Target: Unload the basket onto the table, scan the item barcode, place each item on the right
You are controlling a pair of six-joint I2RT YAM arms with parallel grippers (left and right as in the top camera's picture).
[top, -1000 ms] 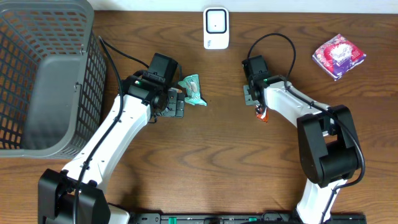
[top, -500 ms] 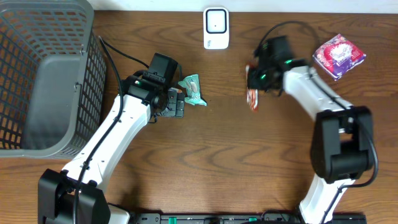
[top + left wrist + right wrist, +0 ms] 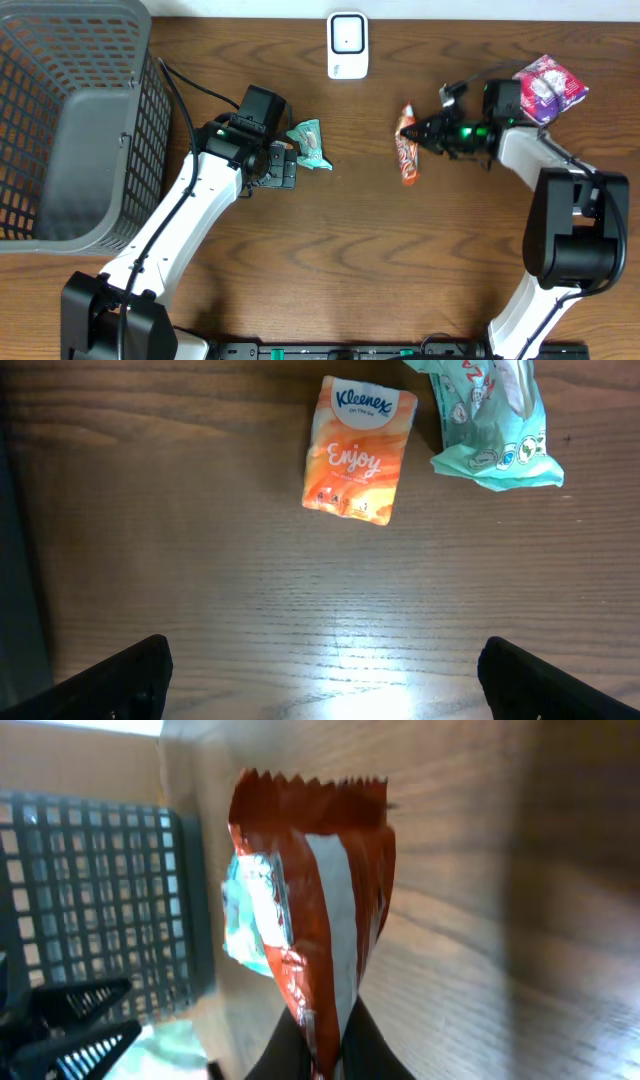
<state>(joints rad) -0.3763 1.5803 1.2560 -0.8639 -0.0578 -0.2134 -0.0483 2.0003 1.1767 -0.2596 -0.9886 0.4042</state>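
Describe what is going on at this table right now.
The right end effector is shut on one end of a red-orange foil snack packet, holding it short of the white box-shaped scanner at the table's far edge. The left end effector hangs open over the table by an orange Kleenex tissue pack and a mint-green plastic packet, gripping nothing.

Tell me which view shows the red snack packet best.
Right wrist: the red snack packet stands large in the middle of the frame, pinched in the right gripper. Overhead shows it small; left wrist misses it.
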